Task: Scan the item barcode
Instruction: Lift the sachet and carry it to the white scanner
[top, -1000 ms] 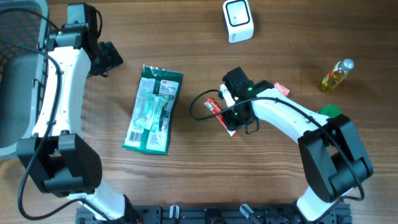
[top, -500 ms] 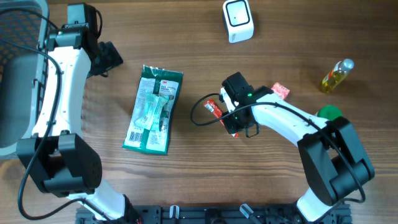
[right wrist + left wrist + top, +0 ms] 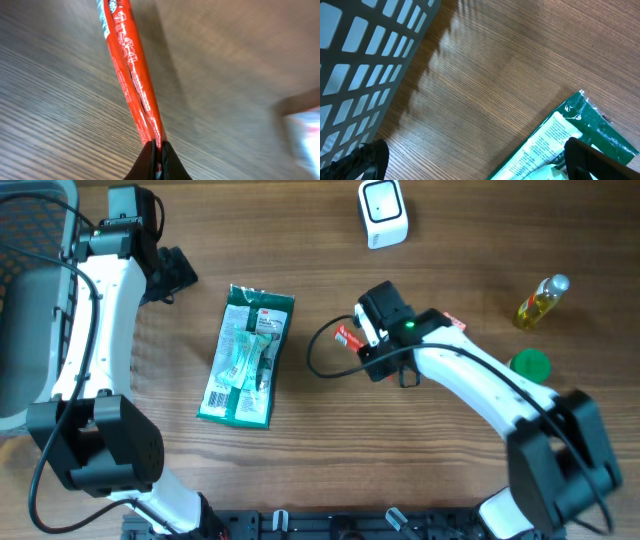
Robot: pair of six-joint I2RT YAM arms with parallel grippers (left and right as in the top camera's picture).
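My right gripper [image 3: 360, 340] is shut on a thin red packet [image 3: 347, 337] near the middle of the table. In the right wrist view the red packet [image 3: 132, 65] stands edge-on, pinched between the black fingertips of that gripper [image 3: 156, 150]. No barcode shows on it. The white scanner [image 3: 383, 213] stands at the back, well apart from the packet. My left gripper [image 3: 180, 270] hangs open at the back left. In the left wrist view, this gripper [image 3: 477, 165] has nothing between its fingers and hovers over bare wood beside a green package [image 3: 570, 135].
The green package [image 3: 247, 355] lies flat left of centre. A grey mesh basket [image 3: 30, 330] fills the far left edge. A small oil bottle [image 3: 541, 301], a green lid [image 3: 529, 364] and a red-and-white wrapper [image 3: 452, 323] sit on the right.
My right gripper has closed fully on the red packet and shifted it slightly toward the back of the table. The left arm has not moved.
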